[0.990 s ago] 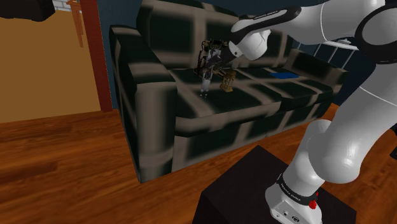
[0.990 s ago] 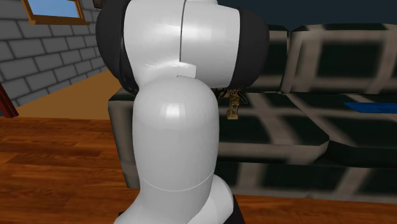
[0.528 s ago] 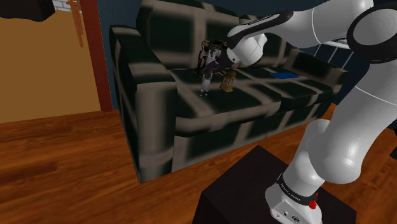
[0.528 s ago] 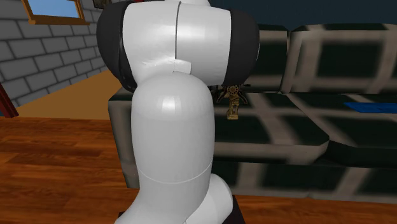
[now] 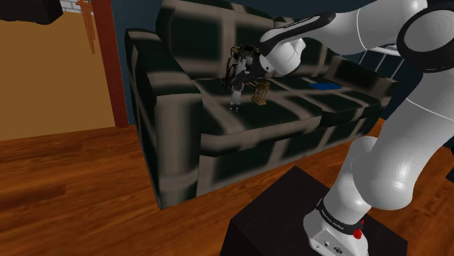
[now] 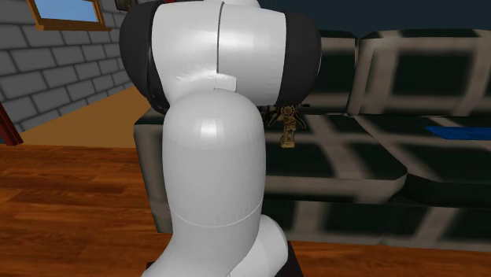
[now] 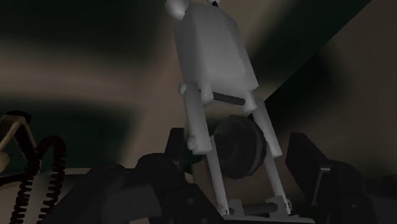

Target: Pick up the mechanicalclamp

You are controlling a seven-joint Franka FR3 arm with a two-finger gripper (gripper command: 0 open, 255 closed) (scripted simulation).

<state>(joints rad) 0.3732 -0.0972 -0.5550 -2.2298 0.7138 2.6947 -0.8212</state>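
On the sofa (image 5: 291, 125) seat, toward the shoulder view's left end, the grey clamp (image 7: 215, 57) stands upright, and you'd judge it not lifted yet. Reach looks done: claw (image 7: 238, 153) sits down over it, spread wide, fingers (image 7: 308, 159) either side of the clamp's thin legs, gap showing on one side. Left to do: close, then lift. Arm (image 5: 385, 160) arches up from the stand (image 5: 284, 218) and stretches toward the shoulder view's left, hand tilted down at the seat.

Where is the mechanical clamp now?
In the shoulder view, the grey mechanical clamp is under the gripper, at the sofa's left seat cushion, left of a tan object.
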